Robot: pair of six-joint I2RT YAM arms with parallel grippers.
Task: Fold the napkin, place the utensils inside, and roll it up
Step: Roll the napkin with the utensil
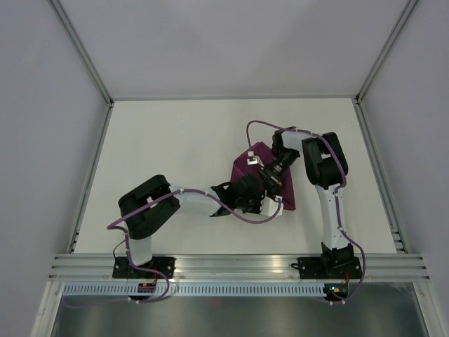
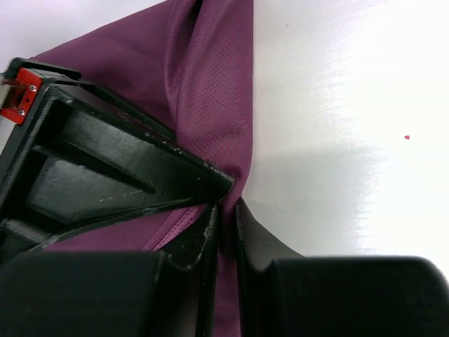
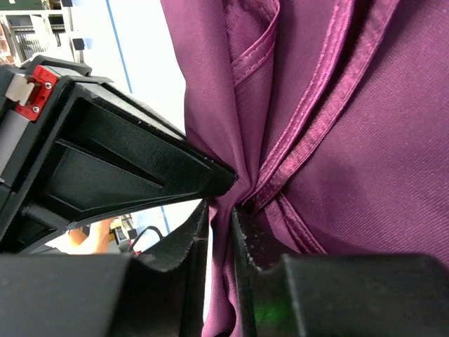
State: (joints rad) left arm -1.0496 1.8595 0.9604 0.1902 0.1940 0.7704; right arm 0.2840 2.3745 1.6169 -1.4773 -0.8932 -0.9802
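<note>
The magenta-purple napkin [image 1: 247, 168] is bunched up right of the table's middle, between both arms. My left gripper [image 1: 251, 200] is shut on a fold of the napkin [image 2: 210, 91]; the cloth runs between its fingers [image 2: 247, 232]. My right gripper [image 1: 270, 170] is opening around another gathered, hemmed fold of the napkin [image 3: 337, 140], lifted off the table. The knife is hidden or out of view.
The white table [image 1: 175, 147] is bounded by grey walls and an aluminium rail [image 1: 238, 263] along the near edge. A purple cable [image 1: 259, 126] loops over the right arm. A tiny red speck [image 2: 406, 137] lies on the table.
</note>
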